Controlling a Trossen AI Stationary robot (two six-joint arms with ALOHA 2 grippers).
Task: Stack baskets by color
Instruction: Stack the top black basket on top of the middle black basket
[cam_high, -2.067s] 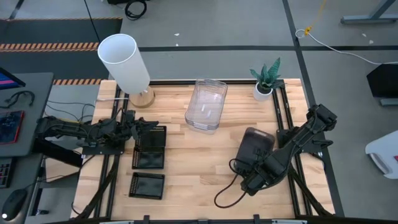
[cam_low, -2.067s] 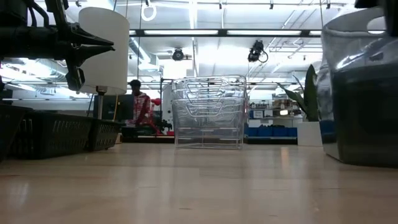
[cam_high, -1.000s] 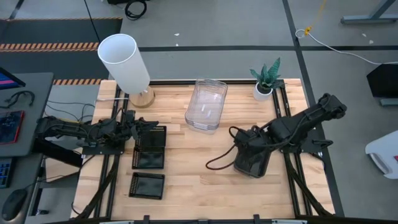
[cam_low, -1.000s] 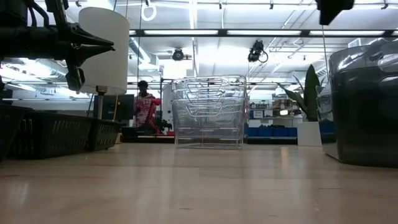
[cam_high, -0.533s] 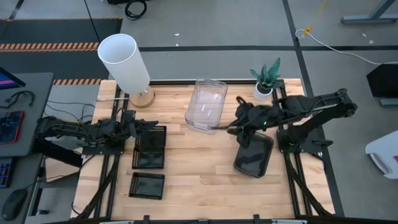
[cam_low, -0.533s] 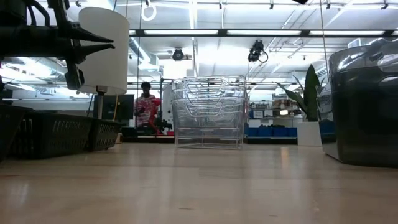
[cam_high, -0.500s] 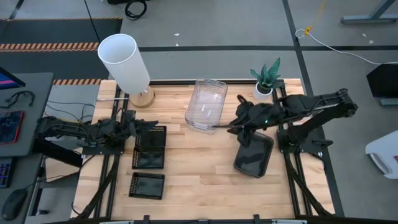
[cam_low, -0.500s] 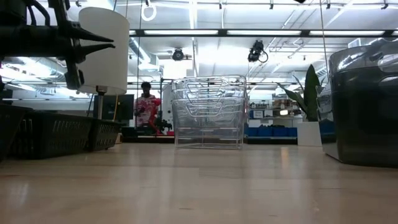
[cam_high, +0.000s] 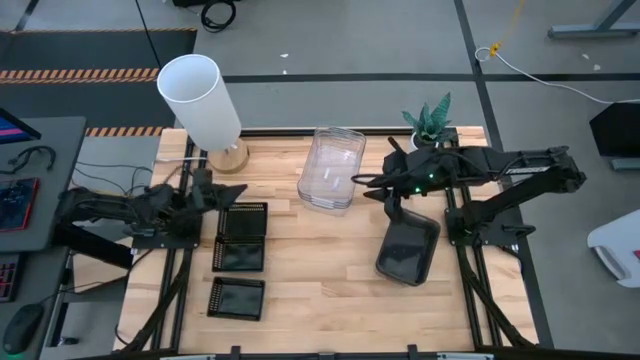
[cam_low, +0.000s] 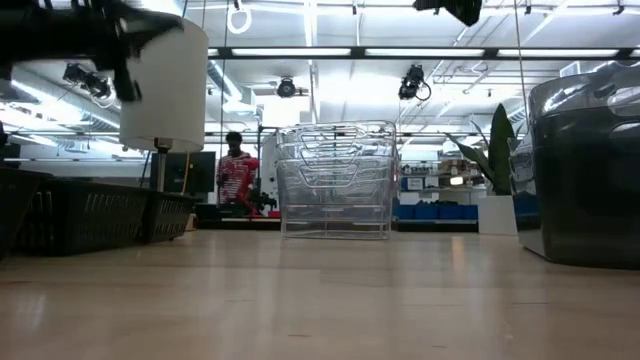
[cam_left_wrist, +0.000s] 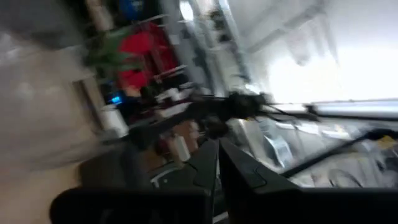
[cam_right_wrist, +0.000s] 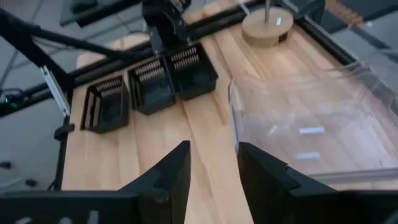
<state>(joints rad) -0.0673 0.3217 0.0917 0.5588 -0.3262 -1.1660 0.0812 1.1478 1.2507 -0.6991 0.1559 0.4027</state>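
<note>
We note the right gripper (cam_high: 372, 186) has left the grey basket (cam_high: 407, 250) on the surface, jaws open and empty, now near the clear basket (cam_high: 331, 168); left gripper (cam_high: 222, 192) closed, empty.

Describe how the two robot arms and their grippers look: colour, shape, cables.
Both arms are dark, jointed links. The left gripper ends in two slim pointed black fingers. The right gripper has two flat black fingers, a small green light on its wrist, and a black cable looped beside it.
</note>
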